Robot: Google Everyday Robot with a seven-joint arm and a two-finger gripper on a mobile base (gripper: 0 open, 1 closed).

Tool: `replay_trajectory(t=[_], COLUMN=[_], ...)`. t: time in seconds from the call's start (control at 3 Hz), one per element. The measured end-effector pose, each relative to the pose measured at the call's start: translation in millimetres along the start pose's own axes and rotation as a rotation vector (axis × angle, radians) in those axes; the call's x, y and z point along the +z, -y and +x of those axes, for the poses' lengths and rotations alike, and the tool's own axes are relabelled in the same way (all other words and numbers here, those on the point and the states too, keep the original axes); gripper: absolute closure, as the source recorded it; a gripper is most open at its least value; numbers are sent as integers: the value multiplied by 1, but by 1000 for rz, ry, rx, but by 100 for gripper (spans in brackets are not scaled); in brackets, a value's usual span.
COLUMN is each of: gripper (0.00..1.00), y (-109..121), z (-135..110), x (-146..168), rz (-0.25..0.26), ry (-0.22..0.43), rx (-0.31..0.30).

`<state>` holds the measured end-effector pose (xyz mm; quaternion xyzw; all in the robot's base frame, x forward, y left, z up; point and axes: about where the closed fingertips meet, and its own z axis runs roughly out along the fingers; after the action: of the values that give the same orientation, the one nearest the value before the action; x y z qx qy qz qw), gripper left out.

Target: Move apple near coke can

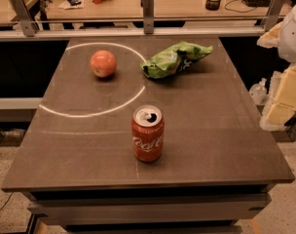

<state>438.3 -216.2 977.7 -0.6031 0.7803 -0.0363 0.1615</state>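
Observation:
The reddish-pink apple (103,63) rests on the dark table (211,130) at the back left, inside a white painted circle. The red coke can (148,133) stands upright near the table's front middle, with its silver top showing. The apple and the can are well apart. My gripper (283,97), white and pale yellow, hangs at the right edge of the view, beside the table's right side and above floor level. It is far from both the apple and the can and holds nothing that I can see.
A crumpled green chip bag (175,59) lies at the back middle, right of the apple. A metal rail (148,30) with posts runs behind the table's far edge. A clear bottle (258,90) stands off the table to the right.

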Motion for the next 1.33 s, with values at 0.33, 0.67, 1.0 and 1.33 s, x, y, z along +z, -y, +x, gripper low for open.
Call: replay_trajectory(t=[0.33,0.67,1.0,1.33], gripper=[0,0,0,0], y=[0,9,20,42], z=[0,-14,-41,-78], x=[0,1,0,0], rz=[0,29,98,175], ry=[0,90,251,410], rx=[0,40,62,70])
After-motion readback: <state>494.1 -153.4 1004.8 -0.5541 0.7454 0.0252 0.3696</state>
